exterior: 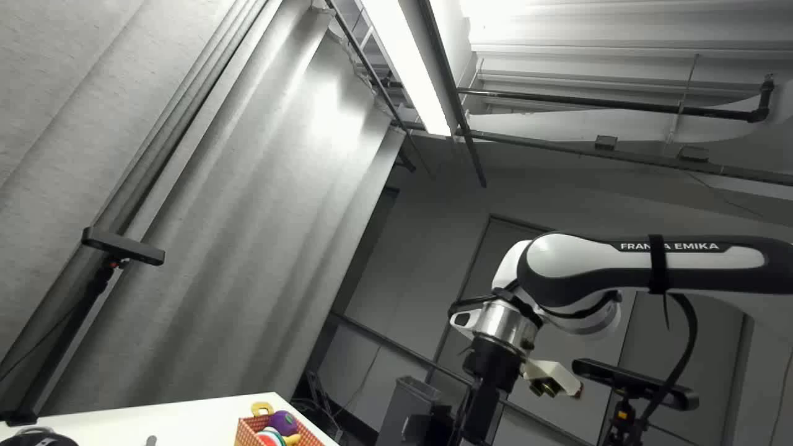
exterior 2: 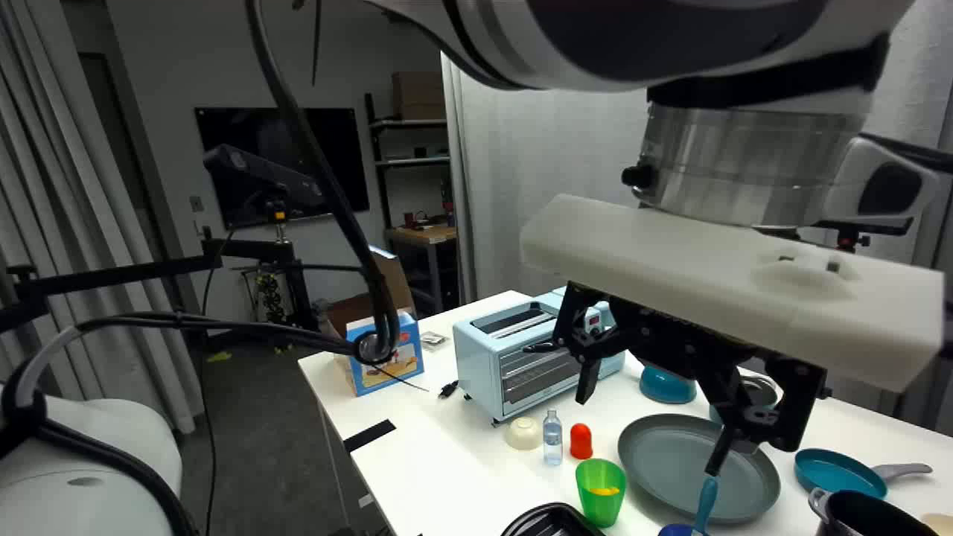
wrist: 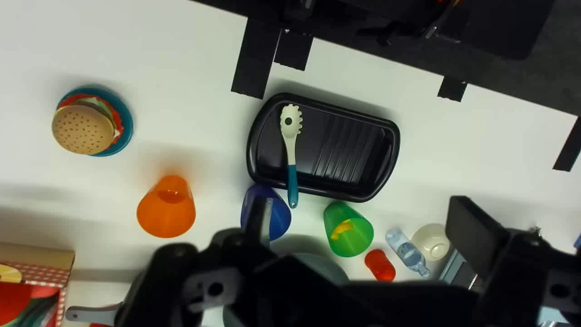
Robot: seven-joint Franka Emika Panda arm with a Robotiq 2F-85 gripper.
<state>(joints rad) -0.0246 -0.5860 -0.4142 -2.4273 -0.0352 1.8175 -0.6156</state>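
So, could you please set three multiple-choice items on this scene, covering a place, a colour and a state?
1. Where is the cream-headed, teal-handled toothed spoon?
A. Inside the light-blue toaster
B. Across the black rectangular tray
C. On the floor

2. What colour is the translucent tapered cup holding a small yellow object?
A. Orange
B. Blue
C. Green

3. The black two-fingered gripper is:
A. Open
B. Shut, empty
C. Gripping a cup

1 B: the wrist view shows its handle crossing the rim.
2 C: its wall shows green.
3 A: its jaws stand wide apart.
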